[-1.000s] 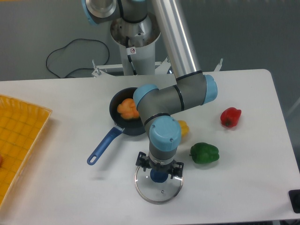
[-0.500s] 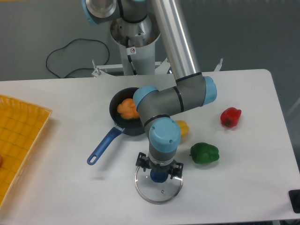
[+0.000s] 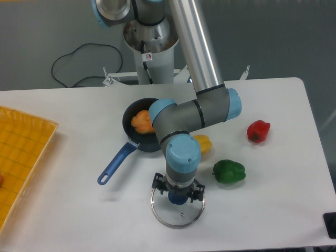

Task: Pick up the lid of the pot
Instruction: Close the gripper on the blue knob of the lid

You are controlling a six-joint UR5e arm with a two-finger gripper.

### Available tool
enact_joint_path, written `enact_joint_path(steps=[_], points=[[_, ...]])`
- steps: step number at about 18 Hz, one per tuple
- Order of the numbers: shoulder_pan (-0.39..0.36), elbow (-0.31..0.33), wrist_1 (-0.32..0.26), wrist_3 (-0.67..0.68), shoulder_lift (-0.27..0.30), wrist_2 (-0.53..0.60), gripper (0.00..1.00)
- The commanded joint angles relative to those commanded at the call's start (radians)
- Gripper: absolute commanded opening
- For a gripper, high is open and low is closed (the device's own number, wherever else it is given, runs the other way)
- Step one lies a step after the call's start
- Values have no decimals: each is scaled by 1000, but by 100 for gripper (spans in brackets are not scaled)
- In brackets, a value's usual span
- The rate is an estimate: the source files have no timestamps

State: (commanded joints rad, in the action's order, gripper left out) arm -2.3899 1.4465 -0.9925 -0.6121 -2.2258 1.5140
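"Before you close, where is the lid (image 3: 169, 214)?"

"It lies on the table (image 3: 79, 184), near the picture's bottom edge: round and see-through, with a dark blue knob (image 3: 177, 198) at its middle. My gripper (image 3: 178, 187) points down at it, one fingertip to each side of the knob as the camera sees it."

"How will you take it well?"

"By the knob, I judge. I should keep it centred, get low enough for both pads to meet its sides, then squeeze evenly and lift slowly, straight up. If I catch only its top, the lid could tip or slip. Pressing down too far might push my tips against the lid itself."

"And your fingers (image 3: 159, 181): how do they stand?"

"Wide apart, holding nothing. The knob shows between them, with a gap on either side, so neither seems to touch it. What I cannot tell from this one view is whether my tips are level with the knob or slightly above it, or whether they brush the lid. That height matters most before I close."
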Motion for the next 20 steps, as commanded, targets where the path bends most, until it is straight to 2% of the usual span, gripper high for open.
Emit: enact_joint_path(steps=[11, 20], points=[[0, 5, 2, -6, 8, 2, 79], [0, 5, 2, -6, 9, 2, 78]])
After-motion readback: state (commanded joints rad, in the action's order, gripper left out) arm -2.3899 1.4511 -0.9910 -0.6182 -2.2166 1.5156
